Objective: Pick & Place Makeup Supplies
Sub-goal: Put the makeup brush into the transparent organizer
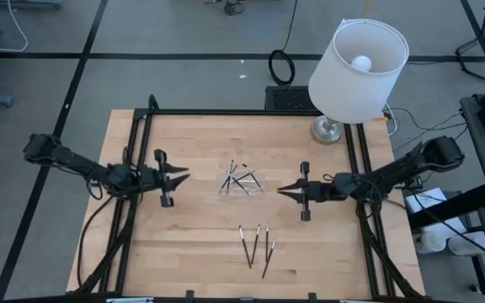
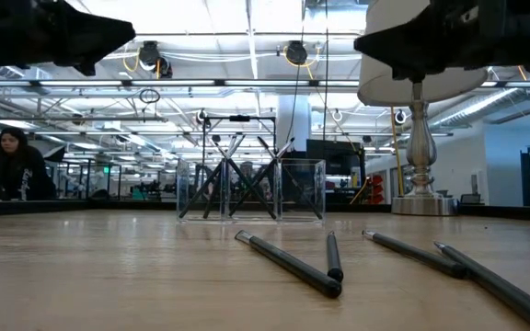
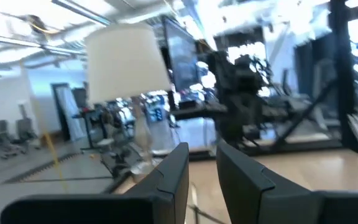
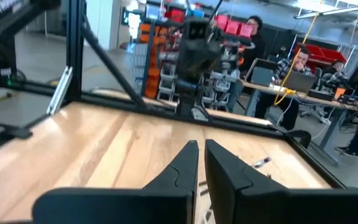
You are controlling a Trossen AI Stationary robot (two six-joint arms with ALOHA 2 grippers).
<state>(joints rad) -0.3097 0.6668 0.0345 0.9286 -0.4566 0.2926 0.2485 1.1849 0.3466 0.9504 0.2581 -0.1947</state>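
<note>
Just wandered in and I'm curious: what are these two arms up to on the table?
Nothing is being handled right now. The left gripper and right gripper hover on either side of a small clear tray at mid-table, both empty. Several dark makeup sticks stand crisscrossed in the tray, and four more sticks lie loose on the wood nearer the front edge. A lamp stands at the back.

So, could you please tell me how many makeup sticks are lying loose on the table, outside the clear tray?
4, all on the near half of the table: stick one, stick two, stick three, stick four. More stand crossed in the clear tray.
</note>
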